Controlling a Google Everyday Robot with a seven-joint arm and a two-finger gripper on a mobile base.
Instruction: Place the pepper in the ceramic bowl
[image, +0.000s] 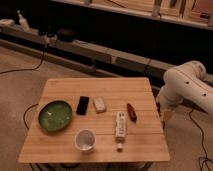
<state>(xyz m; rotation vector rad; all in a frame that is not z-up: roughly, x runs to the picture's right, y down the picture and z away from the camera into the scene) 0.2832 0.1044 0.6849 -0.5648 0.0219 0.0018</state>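
In the camera view we see the pepper (131, 112) lying flat on the pale wooden table (100, 87). It is right of centre, just beside a white bottle (120, 127) that lies on its side to the pepper's left. The pepper is slim, dark red and tapered. We judge it light, with smooth, probably slippery skin and some give, so a gentle pinch across its thicker middle, square to its length, looks the safest hold.

The ceramic bowl (47, 122) sits well apart at the left end of the table — round, shallow and glazed dark green. It looks hard and likely to chip, so the pepper should be let go low over it. Between the two lie a black phone (82, 105) and a small pale block (101, 104), with a white cup (85, 140) nearer to us.

The gripper (163, 116) hangs beyond the table's right edge under the rounded white arm (187, 87), apart from the pepper — whether it is spread or pressed together we cannot tell.
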